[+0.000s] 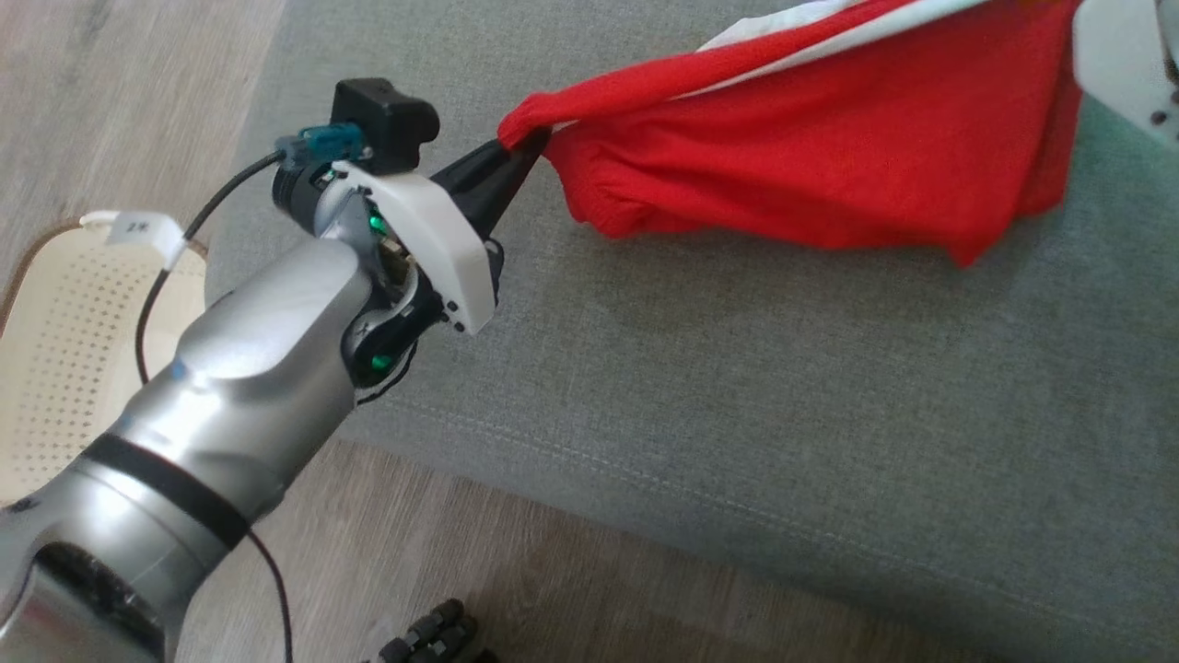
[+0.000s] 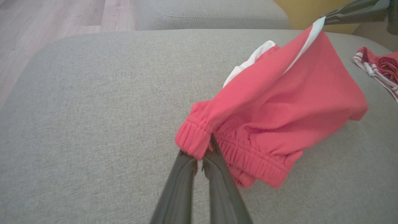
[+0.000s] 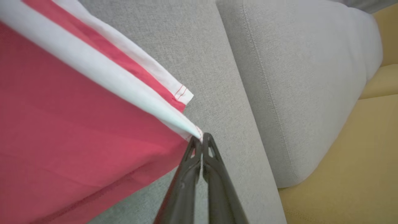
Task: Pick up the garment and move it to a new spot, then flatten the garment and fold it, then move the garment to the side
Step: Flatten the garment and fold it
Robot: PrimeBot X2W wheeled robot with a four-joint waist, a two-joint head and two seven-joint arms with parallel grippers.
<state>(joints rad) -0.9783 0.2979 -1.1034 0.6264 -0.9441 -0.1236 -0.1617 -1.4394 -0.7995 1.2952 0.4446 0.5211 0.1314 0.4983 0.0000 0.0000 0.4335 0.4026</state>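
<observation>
The left gripper (image 1: 523,149), at the end of a silver forearm, is clenched on the gathered elastic waistband of a soft red garment (image 1: 811,157) with white side stripes. In its own wrist view the two dark fingers (image 2: 186,174) are pressed together, with the ribbed band bunched over their tips. Behind and beside this arm, over a pale wooden plank floor (image 1: 110,92), stands a white perforated plastic basket (image 1: 55,350); the forearm hides part of it, and a thin black cable (image 1: 152,295) with a paper tag loops across in front. Below the arm, at the picture's edge, there is a small black ridged object (image 1: 433,635), cut off and hard to make out.

From the left gripper's tips the garment stretches away towards the right gripper (image 3: 202,140), which is pinched tight on the corner of a white-striped hem. The cloth hangs between the two over a wide grey woven fabric cushion (image 1: 737,414) (I cannot tell whether its lowest fold touches the fabric below). Nothing lies on the cushion beneath the hanging cloth.

Beyond the right gripper's fingers (image 2: 351,12) sits a second grey cushion (image 3: 311,77) with a stitched seam, and past it a mustard-yellow surface (image 3: 357,171). To the far side of the garment, a crumpled dark red cloth with red-and-white striped trim (image 2: 379,67) lies on the cushion, cut off by the frame edge.
</observation>
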